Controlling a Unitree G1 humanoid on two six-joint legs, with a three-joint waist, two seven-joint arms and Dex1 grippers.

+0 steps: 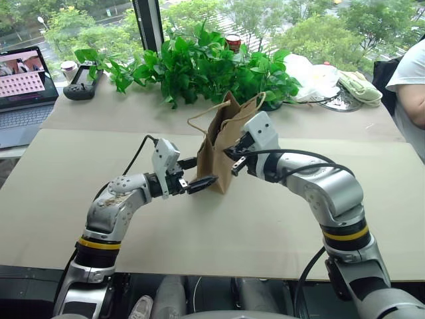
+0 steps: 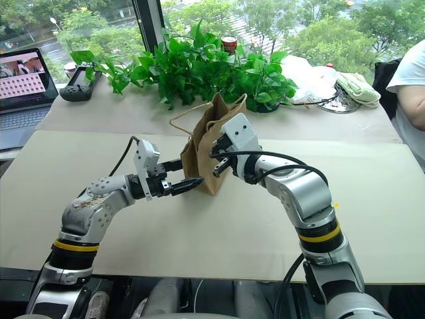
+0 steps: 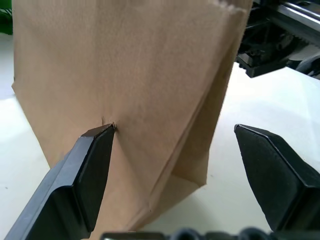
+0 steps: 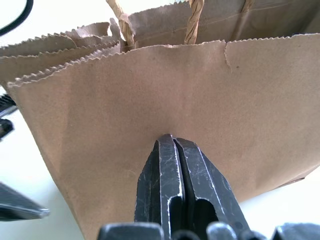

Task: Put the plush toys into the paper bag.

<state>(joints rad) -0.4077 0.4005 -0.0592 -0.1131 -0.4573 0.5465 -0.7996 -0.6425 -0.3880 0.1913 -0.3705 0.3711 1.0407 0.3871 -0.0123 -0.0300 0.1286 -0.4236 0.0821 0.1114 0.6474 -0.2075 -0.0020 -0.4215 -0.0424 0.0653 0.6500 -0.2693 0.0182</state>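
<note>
Plain paper bag [image 1: 216, 149] w/ no print, L fingers [image 3: 95, 165] spread wide at it, R fingers [image 4: 177, 185] closed, tips against bag

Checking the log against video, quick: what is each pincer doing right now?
Left pincer: open, one finger touching the brown kraft paper bag, holding nothing.
Right pincer: closed, tips against the bag's side; whether it pinches paper cannot be told.

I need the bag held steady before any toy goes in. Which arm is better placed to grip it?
Probably the left. The left gripper has its fingers spread around the paper bag's lower corner, one already touching the paper. The right gripper is shut, fingertips pressed against the bag's side.
</note>
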